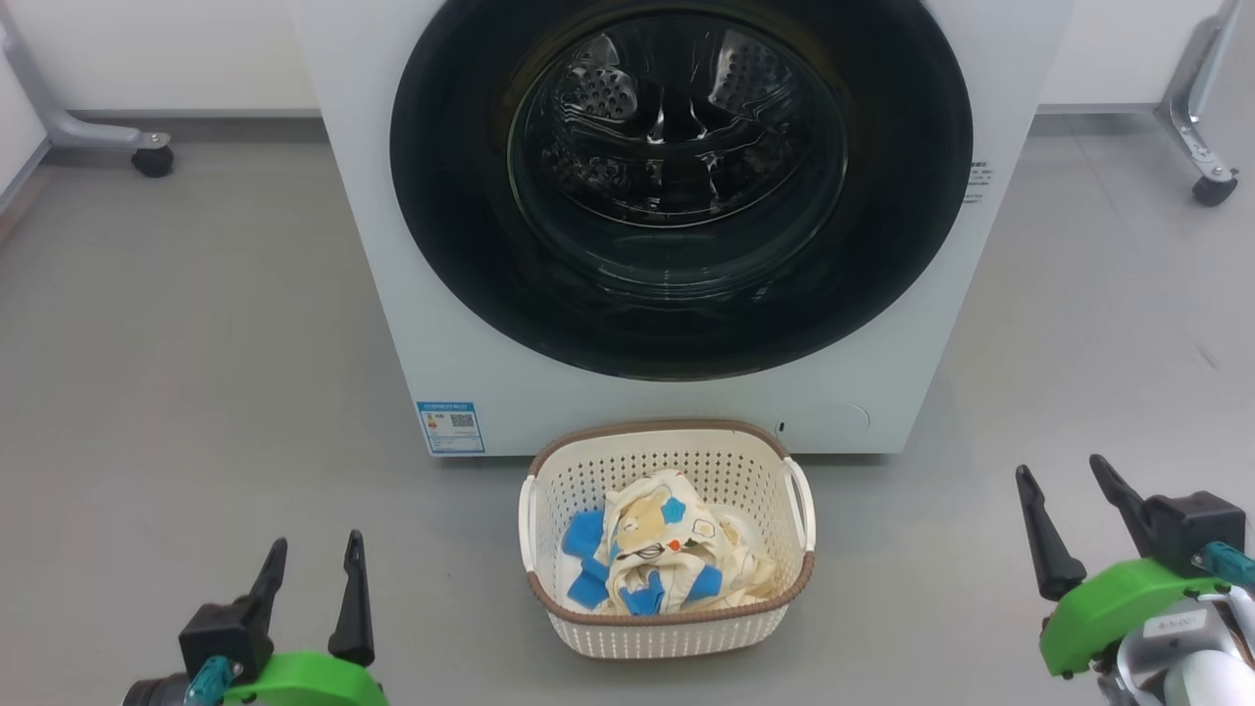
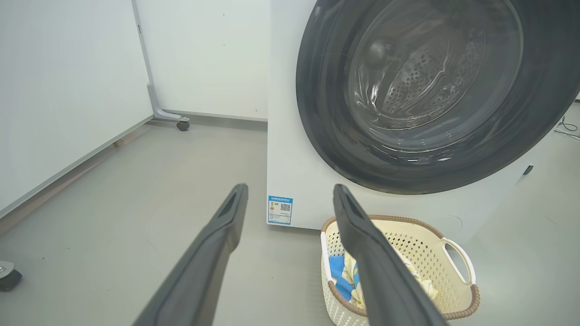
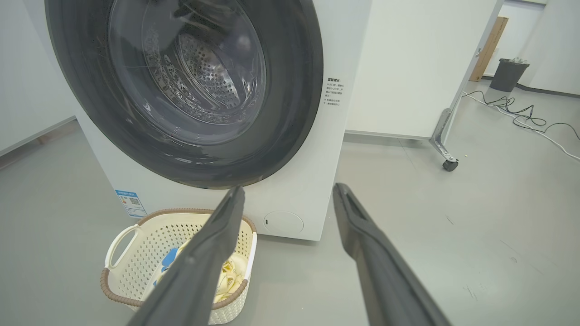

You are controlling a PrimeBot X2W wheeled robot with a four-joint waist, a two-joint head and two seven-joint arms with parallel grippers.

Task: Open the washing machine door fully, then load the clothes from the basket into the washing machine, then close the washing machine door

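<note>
The white washing machine (image 1: 412, 294) (image 2: 290, 149) (image 3: 335, 149) stands ahead with its round black-rimmed door (image 1: 912, 196) (image 2: 326, 127) (image 3: 294, 90) shut flat against the front. Through the glass the steel drum shows. On the floor before it sits the cream basket (image 1: 677, 628) (image 2: 457, 299) (image 3: 136, 253), holding pale-yellow clothes (image 1: 667, 549) (image 2: 349, 271) (image 3: 231, 276) with blue patches. My left gripper (image 1: 315, 559) (image 2: 290, 192) hovers open at the lower left, well left of the basket. My right gripper (image 1: 1064, 476) (image 3: 288, 192) is open at the lower right, apart from everything.
Grey floor surrounds the machine. White panels on castor legs (image 1: 152, 157) (image 1: 1214, 186) (image 3: 450, 164) stand behind at both sides. In the right wrist view, cables (image 3: 521, 113) trail across the floor by a dark bin (image 3: 507, 74) at the far right.
</note>
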